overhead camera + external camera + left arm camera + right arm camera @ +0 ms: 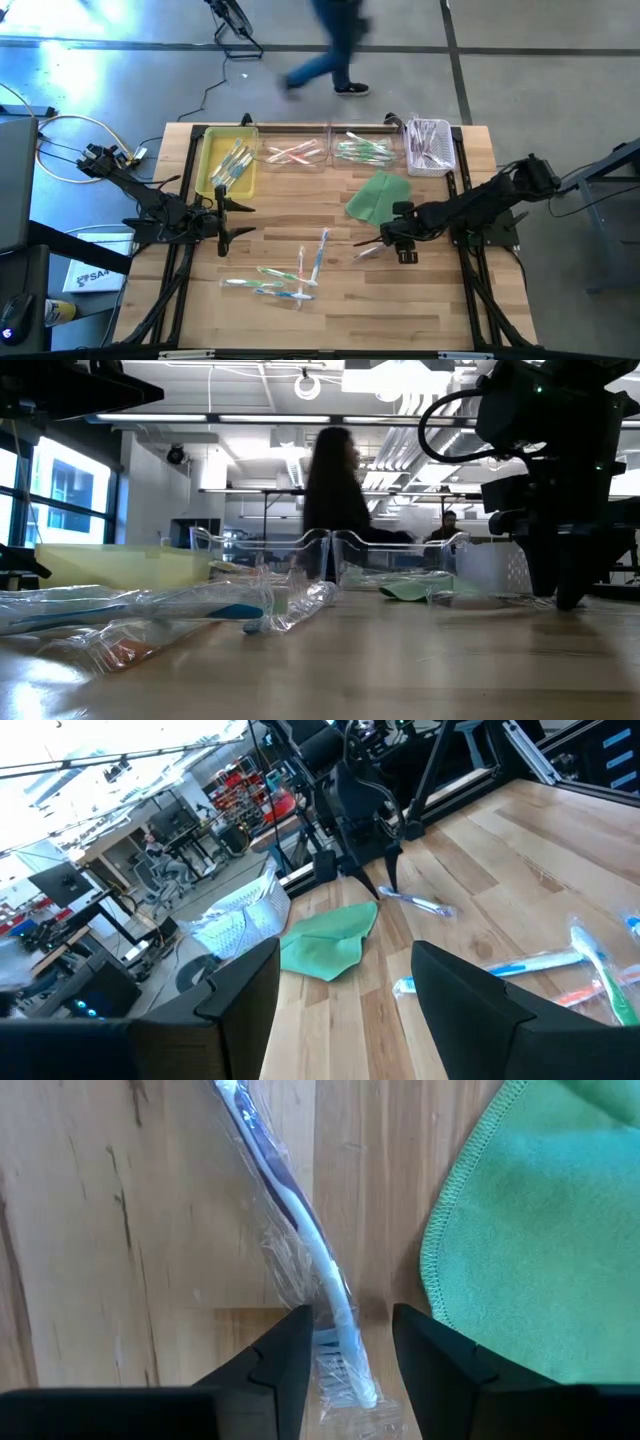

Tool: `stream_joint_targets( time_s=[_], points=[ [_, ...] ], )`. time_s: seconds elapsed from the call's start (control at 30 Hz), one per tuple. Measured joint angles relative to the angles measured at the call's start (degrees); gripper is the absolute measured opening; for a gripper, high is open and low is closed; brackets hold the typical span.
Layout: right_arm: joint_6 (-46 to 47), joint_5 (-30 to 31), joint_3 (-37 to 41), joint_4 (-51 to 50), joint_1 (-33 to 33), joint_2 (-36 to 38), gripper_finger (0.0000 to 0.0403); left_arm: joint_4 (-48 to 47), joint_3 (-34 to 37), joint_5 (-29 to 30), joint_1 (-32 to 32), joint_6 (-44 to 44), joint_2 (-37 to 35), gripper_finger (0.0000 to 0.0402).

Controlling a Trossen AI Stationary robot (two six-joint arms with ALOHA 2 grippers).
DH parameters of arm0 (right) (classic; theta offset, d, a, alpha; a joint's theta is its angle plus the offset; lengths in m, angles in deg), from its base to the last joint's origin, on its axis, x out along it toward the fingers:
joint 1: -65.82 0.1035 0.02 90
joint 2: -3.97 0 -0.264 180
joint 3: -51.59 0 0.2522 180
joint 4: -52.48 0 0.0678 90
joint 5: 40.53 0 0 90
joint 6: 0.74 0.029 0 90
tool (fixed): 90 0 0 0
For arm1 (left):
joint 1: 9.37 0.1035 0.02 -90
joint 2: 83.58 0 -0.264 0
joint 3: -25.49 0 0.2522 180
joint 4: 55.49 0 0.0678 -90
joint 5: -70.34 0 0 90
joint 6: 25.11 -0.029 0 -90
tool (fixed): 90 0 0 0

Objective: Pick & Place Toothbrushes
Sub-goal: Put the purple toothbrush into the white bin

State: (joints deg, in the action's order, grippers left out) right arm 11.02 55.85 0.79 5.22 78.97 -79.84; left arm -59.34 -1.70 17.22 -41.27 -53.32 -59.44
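A whitish toothbrush with a purple part [300, 1220], in a clear wrapper, lies flat on the wooden table [420, 300] beside the green cloth [540, 1230]. My right gripper [350, 1325] points down over it, open, with a finger on either side of its bristle end [345, 1365]. In the high view this gripper [385, 243] is right of the table's middle, the toothbrush [366, 252] just left of it. Several more wrapped toothbrushes [290, 275] lie loose toward the near edge. My left gripper [225, 218] waits open at the table's left, level.
Along the far edge stand a yellow tray [208, 170], two clear trays [272, 160] [392, 160] and a white basket [448, 160], all with toothbrushes in them. The green cloth [378, 195] lies flat behind my right gripper. A person [330, 50] walks past beyond the far edge.
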Motion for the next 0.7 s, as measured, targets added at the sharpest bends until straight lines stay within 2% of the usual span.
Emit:
stream_joint_targets(
  time_s=[0.17,0.5,0.7],
  points=[
    [0.0,-0.3,0.0,0.0,0.0,0.0,0.0113,0.0,0.0,0.0,0.0,0.0,0.0,0.022],
    [0.0,-0.7,0.1,-0.1,0.0,0.0,0.0018,-0.4,0.0,0.0,0.0,0.0,0.0,0.022],
    [0.0,-0.8,0.1,-0.1,0.0,0.0,0.0016,-1.1,0.0,0.0,0.0,0.0,0.0,0.022]
  ],
)
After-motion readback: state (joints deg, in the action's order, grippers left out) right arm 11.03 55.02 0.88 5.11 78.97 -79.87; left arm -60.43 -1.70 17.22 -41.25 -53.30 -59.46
